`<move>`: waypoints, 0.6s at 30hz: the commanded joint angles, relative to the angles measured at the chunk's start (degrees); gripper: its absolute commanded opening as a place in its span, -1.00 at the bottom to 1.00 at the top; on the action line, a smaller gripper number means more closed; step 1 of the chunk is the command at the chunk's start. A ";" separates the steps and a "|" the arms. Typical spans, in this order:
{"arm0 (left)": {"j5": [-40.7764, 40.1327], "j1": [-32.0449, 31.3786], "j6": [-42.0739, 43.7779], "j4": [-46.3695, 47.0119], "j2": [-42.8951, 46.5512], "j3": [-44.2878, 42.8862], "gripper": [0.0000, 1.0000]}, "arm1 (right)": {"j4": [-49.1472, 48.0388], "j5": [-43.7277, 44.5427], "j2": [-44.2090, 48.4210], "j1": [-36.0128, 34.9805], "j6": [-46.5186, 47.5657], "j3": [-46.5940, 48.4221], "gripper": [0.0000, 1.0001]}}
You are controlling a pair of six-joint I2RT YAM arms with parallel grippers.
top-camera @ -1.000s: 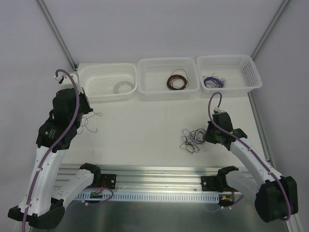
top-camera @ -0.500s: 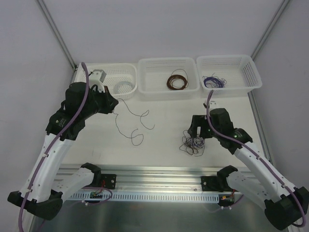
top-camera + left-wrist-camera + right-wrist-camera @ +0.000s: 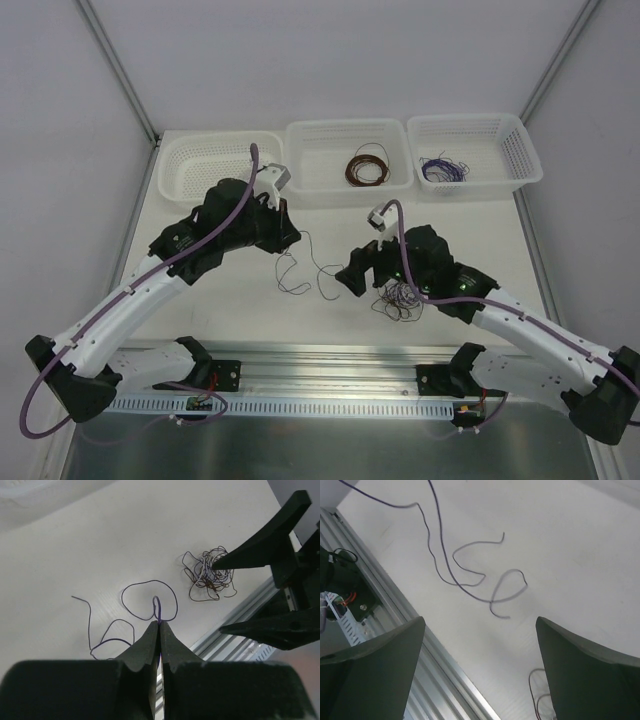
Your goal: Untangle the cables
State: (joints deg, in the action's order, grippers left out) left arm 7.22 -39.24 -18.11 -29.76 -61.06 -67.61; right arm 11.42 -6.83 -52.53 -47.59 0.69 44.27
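Purple, dark brown and pale grey hair-thin cables (image 3: 400, 296) sit in one scribbly knot on the white table (image 3: 230, 300), lower centre-right of the top view, just right of the right jaws. Same knot shows upper right in the left wrist view (image 3: 206, 575): overlapping irregular loops, brown strands at the lower edge, greyish ones looping out at the left.

One loose purple wire (image 3: 300, 268) runs separately from the knot, centre of the top view between the two arms. Very thin, and it bends into a rounded loop plus open squiggles with free ends. Left wrist view has the loop (image 3: 149, 600) right above the jaw tips. Right wrist view has its curls (image 3: 470, 582) in the upper middle.

Left jaws are clenched flat together, pinching that purple wire at a small bend. Right jaws are spread wide and grasp nothing. In the left wrist view one of the right arm's fingertips (image 3: 220, 565) overlaps the knot's right edge; contact cannot be told.

Three white mesh baskets line the top of the frame: left basket (image 3: 190, 150), middle basket (image 3: 300, 150) with a neat brown coil (image 3: 368, 166), right basket (image 3: 520, 150) with loose purple wires (image 3: 442, 170). An aluminium rail (image 3: 330, 352) runs along the bottom.
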 commanded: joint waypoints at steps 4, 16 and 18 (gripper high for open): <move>-1.42 -4.61 -4.03 5.32 -0.90 -1.47 -1.00 | -20.64 1.98 -5.81 -7.15 1.95 -0.33 0.94; -4.67 -8.22 -11.50 8.57 -1.26 -3.40 -1.00 | -31.98 11.21 -13.56 -14.54 2.83 0.73 0.94; -4.50 -8.65 -13.79 9.54 -1.17 -3.40 -1.00 | -34.44 13.24 -14.61 -15.95 2.74 0.47 0.98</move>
State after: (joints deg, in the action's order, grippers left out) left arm 3.95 -47.00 -27.55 -24.18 -62.61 -68.55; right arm -14.92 1.54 -66.17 -61.93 2.63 43.90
